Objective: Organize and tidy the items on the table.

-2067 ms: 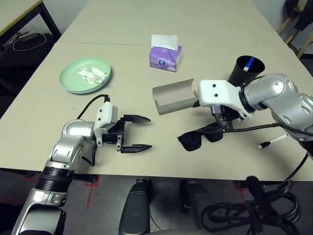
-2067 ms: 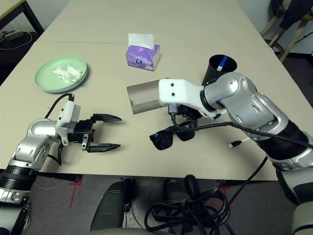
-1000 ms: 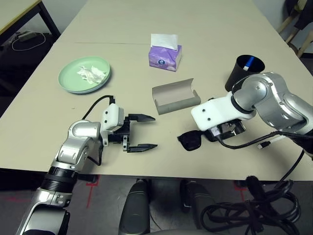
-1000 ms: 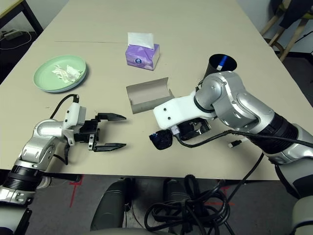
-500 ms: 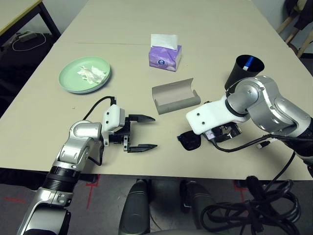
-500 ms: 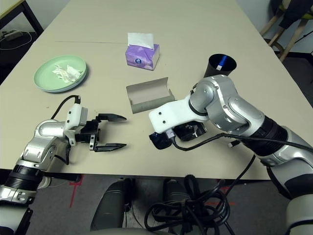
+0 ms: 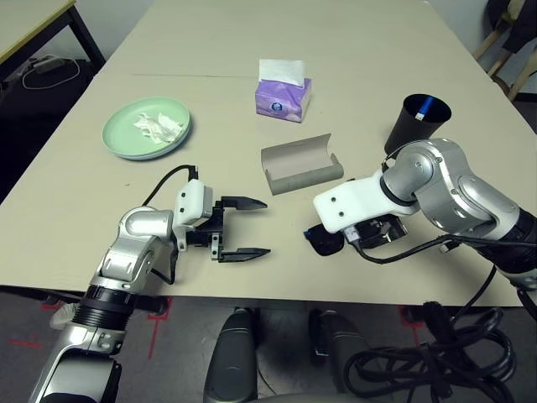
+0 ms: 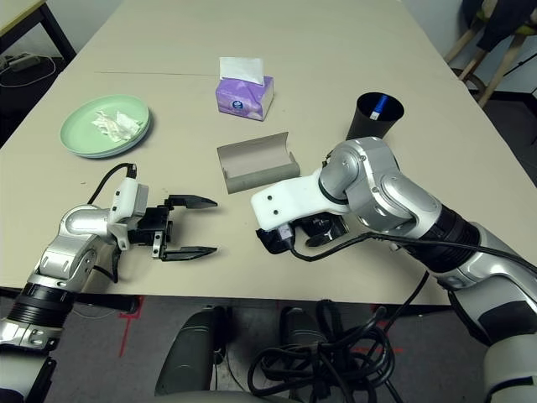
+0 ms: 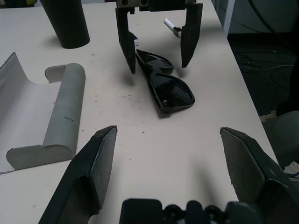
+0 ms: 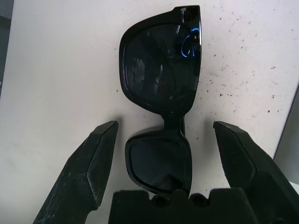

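Sunglasses pickup: right gripper (image 10: 161,140) straddles the black sunglasses (image 10: 163,79), fingers released.

The sunglasses lie folded flat on the worktop (image 7: 352,50), just in front of the open grey glasses case (image 7: 300,164), toward the robot. The right fingers (image 10: 88,163) stand apart on either side of the frame, not touching it. The left gripper (image 7: 243,227) waits beside the case, fingers released and holding nothing. The sunglasses appear light, rigid and glossy, so likely slippery; the lenses may scratch. Best hold is judged across the bridge or the frame rims, not the lens faces, with moderate closing force.
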